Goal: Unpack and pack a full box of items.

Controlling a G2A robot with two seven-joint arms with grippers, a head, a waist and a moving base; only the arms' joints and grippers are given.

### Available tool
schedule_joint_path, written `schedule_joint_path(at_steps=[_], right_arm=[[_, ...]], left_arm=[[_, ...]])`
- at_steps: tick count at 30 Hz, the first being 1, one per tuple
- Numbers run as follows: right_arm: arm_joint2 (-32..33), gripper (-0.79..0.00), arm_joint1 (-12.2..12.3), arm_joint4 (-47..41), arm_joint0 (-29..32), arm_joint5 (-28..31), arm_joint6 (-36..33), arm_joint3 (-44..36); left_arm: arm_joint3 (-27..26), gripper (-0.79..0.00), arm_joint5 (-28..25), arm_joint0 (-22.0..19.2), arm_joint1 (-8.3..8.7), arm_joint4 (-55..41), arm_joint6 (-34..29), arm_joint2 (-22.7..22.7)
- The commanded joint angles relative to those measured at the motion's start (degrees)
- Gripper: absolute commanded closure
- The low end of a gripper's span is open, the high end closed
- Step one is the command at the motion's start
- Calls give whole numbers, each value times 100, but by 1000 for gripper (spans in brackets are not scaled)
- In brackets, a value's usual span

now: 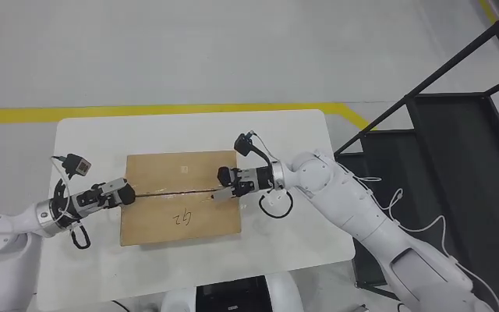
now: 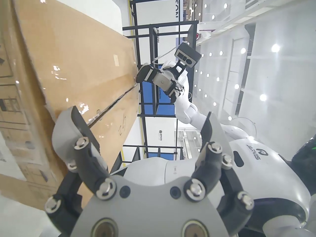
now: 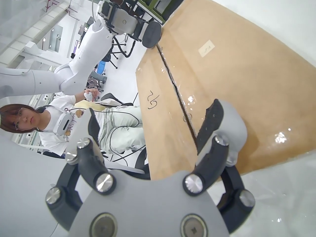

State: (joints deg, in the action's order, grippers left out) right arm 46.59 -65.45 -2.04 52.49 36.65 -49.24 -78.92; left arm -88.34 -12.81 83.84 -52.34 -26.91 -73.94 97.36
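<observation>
The left gripper's fingers (image 2: 79, 124) are spread wide and hold nothing. One tip rests at the left end of the seam (image 1: 175, 190), and the other hangs in the air above it. The right gripper's fingers (image 3: 212, 122) are spread too, also empty. One tip sits on the seam's right end, and the other is in the air above it.

The box (image 1: 179, 199) lies shut in the middle of the white table (image 1: 296, 132), its 2 top flaps meeting at that seam. A scribbled mark (image 1: 182, 218) is on the near flap.

The seam runs left to right, straight from the left gripper (image 1: 125, 193) to the right gripper (image 1: 224, 193). Each arm is at its own end and neither is nearer. Opening likely means lifting a flap away from this line, toward the far or near side.
</observation>
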Motion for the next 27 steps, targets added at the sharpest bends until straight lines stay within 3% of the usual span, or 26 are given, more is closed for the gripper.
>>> schedule_joint_path(at_steps=[1,4,9,13,16,19,21,24,27], right_arm=[[61,-785,15,-32,27,45,0,-87],[197,-785,58,-225,134,221,-45,-302],[506,-785,199,-1298,522,888,-540,-585],[877,-785,400,-1523,890,873,-967,-765],[1367,-785,609,-292,1190,790,-1050,-1022],[1783,-785,725,238,1727,1083,-755,-1412],[2272,-785,833,1340,2151,822,-565,-1586],[2601,-785,897,2118,2706,549,-94,-1816],[2650,-785,918,2789,2964,659,239,-1890]], left_arm=[[0,-785,-19,18,7,0,8,18],[18,-785,-34,12,15,-4,14,21],[30,-785,-15,-8,23,11,-4,2],[30,-785,-15,-8,23,11,-4,2],[30,-785,-15,-8,23,11,-4,2],[30,-785,-15,-8,23,11,-4,2],[30,-785,-15,-8,23,11,-4,2],[30,-785,-15,-8,23,11,-4,2],[30,-785,-15,-8,23,11,-4,2]])
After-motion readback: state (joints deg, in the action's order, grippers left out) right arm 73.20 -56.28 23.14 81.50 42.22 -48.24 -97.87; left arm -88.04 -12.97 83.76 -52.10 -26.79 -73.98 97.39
